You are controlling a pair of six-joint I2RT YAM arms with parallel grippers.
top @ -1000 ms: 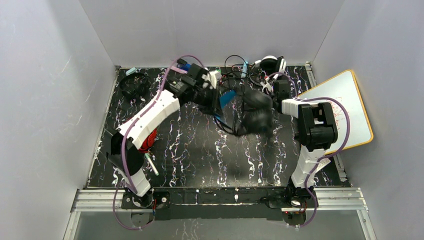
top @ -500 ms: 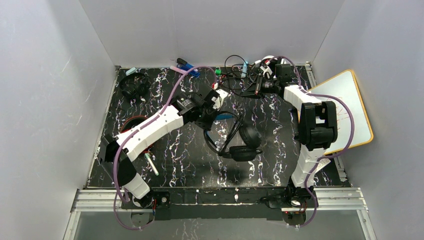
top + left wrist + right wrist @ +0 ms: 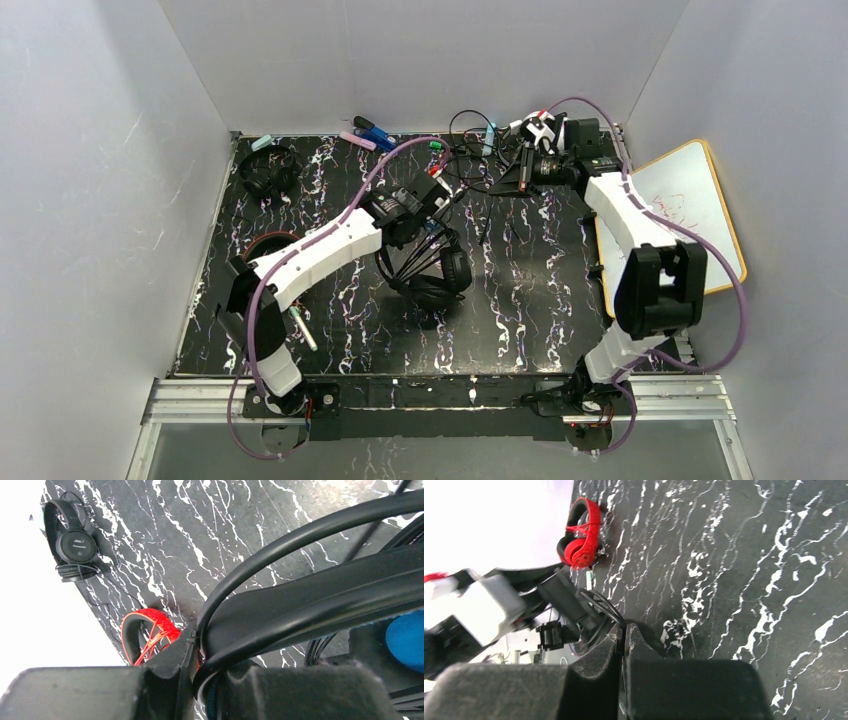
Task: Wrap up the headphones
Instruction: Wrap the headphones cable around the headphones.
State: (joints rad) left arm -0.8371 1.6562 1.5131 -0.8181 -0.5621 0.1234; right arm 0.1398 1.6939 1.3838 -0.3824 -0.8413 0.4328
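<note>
The table (image 3: 540,290) in front of me is black with white marbling. Black headphones (image 3: 268,172) lie in its far left corner, and red headphones (image 3: 580,545) lie by the left edge, partly under my left arm (image 3: 320,250). Loose markers (image 3: 368,135) and a tangle of cables (image 3: 465,150) lie along the far edge, a teal marker (image 3: 262,143) sits beside the black pair, and one pen (image 3: 303,328) lies near the left front.

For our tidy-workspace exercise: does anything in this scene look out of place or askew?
Yes. The whiteboard sits crooked across the right edge of the table, partly off it, and loose cables lie tangled at the far edge.
</note>
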